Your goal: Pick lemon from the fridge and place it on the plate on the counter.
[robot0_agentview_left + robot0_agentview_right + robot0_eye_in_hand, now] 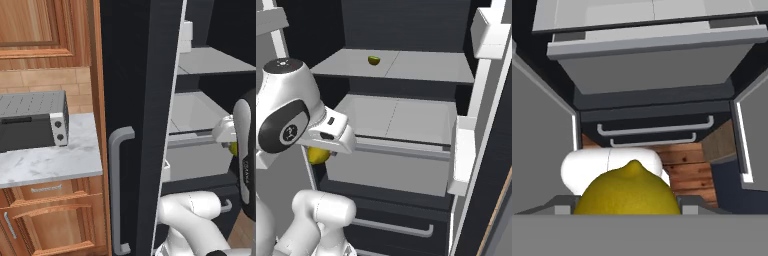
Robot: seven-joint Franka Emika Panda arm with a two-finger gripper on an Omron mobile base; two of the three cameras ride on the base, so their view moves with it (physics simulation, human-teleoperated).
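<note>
- My tool (628, 212) is clamped tight on the small yellow rounded lemon (628, 192), which sits between its fingers.
- From the right base camera I see that lemon (318, 155) just under the tool, in front of the tall black fridge's (132, 100) light grey drawer (391, 150).
- A second small greenish fruit (374, 60) lies on the shelf above, well apart from the tool.

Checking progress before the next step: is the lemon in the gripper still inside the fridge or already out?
Out. The lemon sits in the gripper, in front of the open fridge, ahead of its drawer.
</note>
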